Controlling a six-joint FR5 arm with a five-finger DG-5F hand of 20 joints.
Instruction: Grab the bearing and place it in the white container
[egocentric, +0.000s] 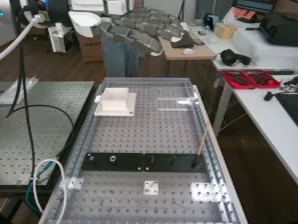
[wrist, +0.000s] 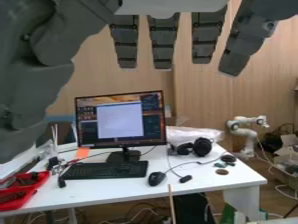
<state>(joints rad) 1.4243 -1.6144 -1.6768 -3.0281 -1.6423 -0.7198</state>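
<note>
Dark grey robot hand (egocentric: 136, 36) hangs high above the far end of the perforated metal bench (egocentric: 123, 137), released and empty, its fingers (wrist: 163, 45) extended. Well apart from it, what looks like the bearing, a small round silvery piece (egocentric: 112, 159), sits on the long flat black plate (egocentric: 174, 162) lying across the bench. Farther along, the square white container (egocentric: 115, 98) rests toward the bench's left side. A thin wooden stick (egocentric: 203, 137) leans upright at the plate's right end.
</note>
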